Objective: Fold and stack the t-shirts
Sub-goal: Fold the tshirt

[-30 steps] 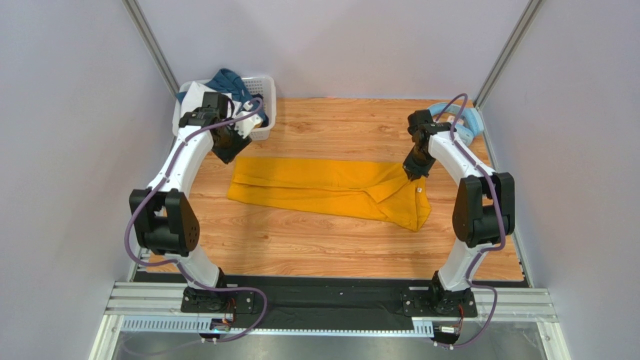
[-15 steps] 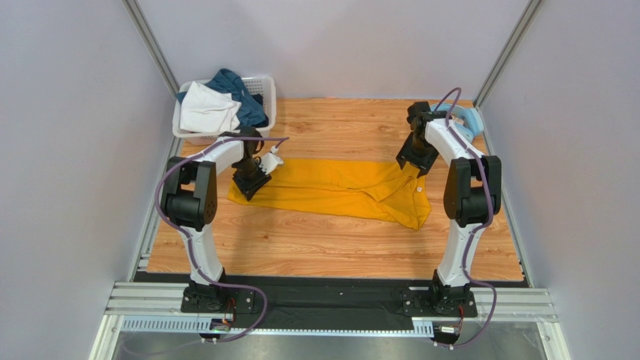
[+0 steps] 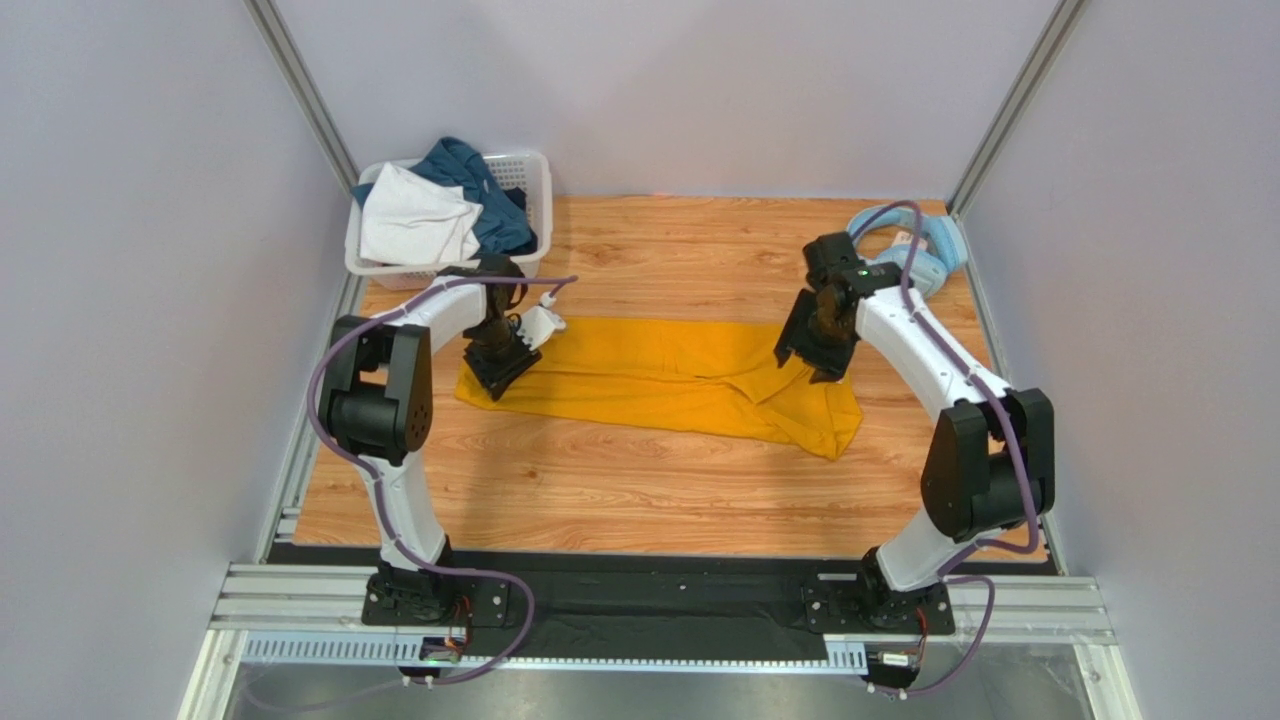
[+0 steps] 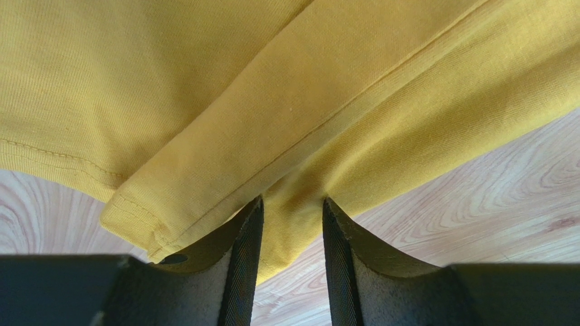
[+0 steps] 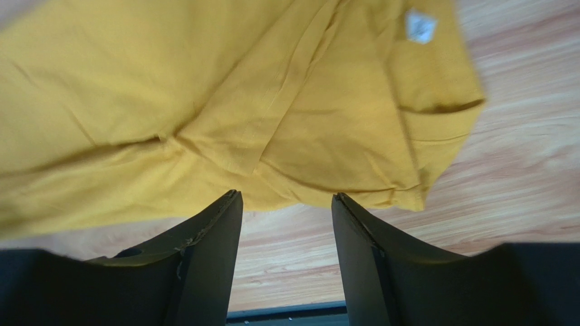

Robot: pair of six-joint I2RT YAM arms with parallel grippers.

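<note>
A mustard-yellow t-shirt (image 3: pixel 661 383) lies folded into a long band across the wooden table. My left gripper (image 3: pixel 501 368) is down on its left end. In the left wrist view the left gripper (image 4: pixel 291 200) is open, with a bunched corner of the yellow t-shirt (image 4: pixel 272 102) between its fingers. My right gripper (image 3: pixel 812 342) hovers over the crumpled right end. In the right wrist view the right gripper (image 5: pixel 286 195) is open and empty, just off the edge of the yellow t-shirt (image 5: pixel 204 102). A white garment (image 3: pixel 413 218) and a teal-blue one (image 3: pixel 484 188) lie in the basket.
The white lattice basket (image 3: pixel 538 210) stands at the table's back left corner. Light-blue headphones (image 3: pixel 914 248) lie at the back right, behind the right arm. Metal frame posts rise at both back corners. A white label (image 5: pixel 420 26) shows on the shirt's right end.
My left arm swung from the basket down onto the shirt's left end. My right gripper let go of the shirt's right end and opened, shifting slightly left.
</note>
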